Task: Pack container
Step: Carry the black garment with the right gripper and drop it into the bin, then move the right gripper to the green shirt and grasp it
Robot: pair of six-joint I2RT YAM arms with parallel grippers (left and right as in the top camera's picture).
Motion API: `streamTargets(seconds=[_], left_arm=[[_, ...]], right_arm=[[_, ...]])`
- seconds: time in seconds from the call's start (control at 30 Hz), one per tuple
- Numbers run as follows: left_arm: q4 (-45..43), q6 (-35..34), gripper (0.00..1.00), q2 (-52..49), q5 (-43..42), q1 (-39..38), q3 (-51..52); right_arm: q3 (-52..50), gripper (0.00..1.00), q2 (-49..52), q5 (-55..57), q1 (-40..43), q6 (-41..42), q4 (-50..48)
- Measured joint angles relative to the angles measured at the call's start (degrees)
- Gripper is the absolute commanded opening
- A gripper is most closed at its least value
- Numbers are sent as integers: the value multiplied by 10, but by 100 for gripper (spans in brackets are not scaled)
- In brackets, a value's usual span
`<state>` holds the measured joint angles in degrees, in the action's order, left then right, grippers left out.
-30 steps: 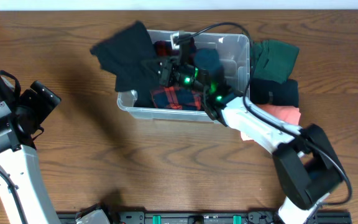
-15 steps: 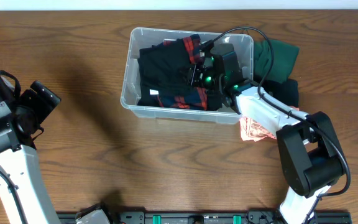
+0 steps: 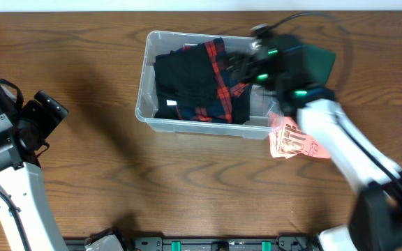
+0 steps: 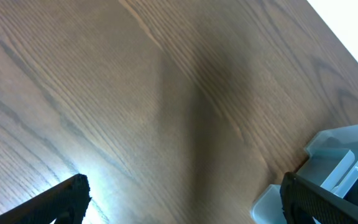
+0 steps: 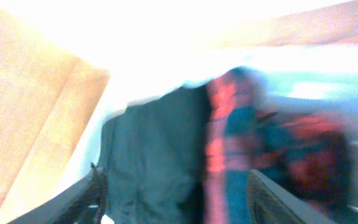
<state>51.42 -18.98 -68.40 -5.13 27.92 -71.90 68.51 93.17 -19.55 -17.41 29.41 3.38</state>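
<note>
Nothing legible from my seat — no brand, number or sign. The pink cloth (image 3: 295, 143) on the tabletop (image 3: 187, 181) carries dark marks, possibly print, but they are too small and blurred for me to read.

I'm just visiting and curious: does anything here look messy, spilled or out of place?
Nothing spilled or broken. A black cloth and a red-and-blue plaid cloth lie rumpled in the clear plastic bin; a crumpled pink cloth lies outside it on the wooden table, by its corner.
</note>
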Motion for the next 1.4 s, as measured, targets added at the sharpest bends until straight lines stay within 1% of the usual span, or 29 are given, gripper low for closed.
streamTargets(seconds=[0.13, 0.23, 0.37, 0.47, 0.67, 0.8, 0.93, 1.0, 1.07, 1.13, 1.33, 1.37, 1.4], left_arm=[[0, 0, 98, 0, 0, 0, 0], [0, 0, 98, 0, 0, 0, 0], [0, 0, 98, 0, 0, 0, 0], [0, 0, 98, 0, 0, 0, 0], [0, 0, 98, 0, 0, 0, 0], [0, 0, 98, 0, 0, 0, 0], [0, 0, 98, 0, 0, 0, 0], [0, 0, 98, 0, 0, 0, 0], [0, 0, 98, 0, 0, 0, 0], [0, 0, 98, 0, 0, 0, 0], [0, 0, 98, 0, 0, 0, 0], [0, 0, 98, 0, 0, 0, 0], [0, 0, 98, 0, 0, 0, 0]], right_arm=[[2, 88, -86, 30, 94, -64, 61], [3, 88, -106, 33, 185, -97, 99], [3, 88, -71, 18, 284, -116, 113], [3, 89, -11, -2, 328, -116, 84], [3, 89, 139, -23, 349, -82, -24], [3, 86, 225, -44, 349, -28, -87], [2, 84, 279, -65, 349, 34, -124], [4, 83, 286, -79, 350, 70, -138], [4, 79, 290, -94, 350, 102, -145], [6, 71, 296, -108, 350, 131, -147], [9, 38, 306, -129, 350, 169, -137], [9, 34, 308, -131, 350, 171, -137], [9, 27, 310, -134, 350, 176, -135]])
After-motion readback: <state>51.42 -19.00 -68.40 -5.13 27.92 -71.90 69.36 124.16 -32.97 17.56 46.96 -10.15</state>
